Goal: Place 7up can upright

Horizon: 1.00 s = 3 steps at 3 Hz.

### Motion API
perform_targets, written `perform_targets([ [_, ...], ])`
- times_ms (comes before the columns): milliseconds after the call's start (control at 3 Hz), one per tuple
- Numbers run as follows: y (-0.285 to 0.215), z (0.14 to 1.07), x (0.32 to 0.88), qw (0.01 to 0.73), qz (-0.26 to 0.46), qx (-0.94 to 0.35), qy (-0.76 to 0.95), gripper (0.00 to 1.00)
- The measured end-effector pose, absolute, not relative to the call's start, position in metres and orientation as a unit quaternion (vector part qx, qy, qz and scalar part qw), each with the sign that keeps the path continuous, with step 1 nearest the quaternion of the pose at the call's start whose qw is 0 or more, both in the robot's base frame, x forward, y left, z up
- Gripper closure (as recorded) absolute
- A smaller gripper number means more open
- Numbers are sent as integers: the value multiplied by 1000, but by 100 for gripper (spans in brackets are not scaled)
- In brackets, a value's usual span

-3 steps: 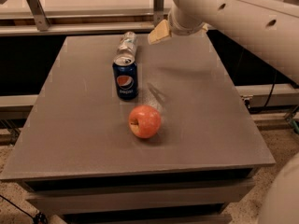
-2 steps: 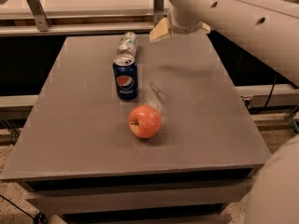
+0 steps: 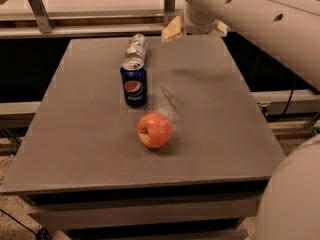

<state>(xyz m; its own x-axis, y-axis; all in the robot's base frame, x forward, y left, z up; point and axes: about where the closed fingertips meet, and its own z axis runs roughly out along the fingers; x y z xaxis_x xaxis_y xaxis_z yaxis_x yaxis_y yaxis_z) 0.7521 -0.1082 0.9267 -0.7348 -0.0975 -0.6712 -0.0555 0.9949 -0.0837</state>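
The 7up can (image 3: 136,46), silver-white with green markings, lies on its side at the back of the grey table (image 3: 85,149). It points away from me and rests just behind the upright dark blue Pepsi can (image 3: 134,84), close to it or touching. My gripper (image 3: 195,28) hangs over the table's back edge, to the right of the 7up can and above it, apart from it. The bulky white arm (image 3: 260,19) comes in from the upper right and hides most of the gripper.
A red-yellow apple (image 3: 154,129) sits in the middle of the table, in front of the Pepsi can and to its right. A white metal rail (image 3: 80,30) runs behind the table. My white body (image 3: 295,199) fills the lower right corner.
The gripper has edged slightly back near the table's rear edge. The cans and the apple have not moved.
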Motion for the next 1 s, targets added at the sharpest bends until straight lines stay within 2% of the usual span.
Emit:
perform_targets([
  [1000, -100, 932, 752, 327, 18, 33, 944, 0],
])
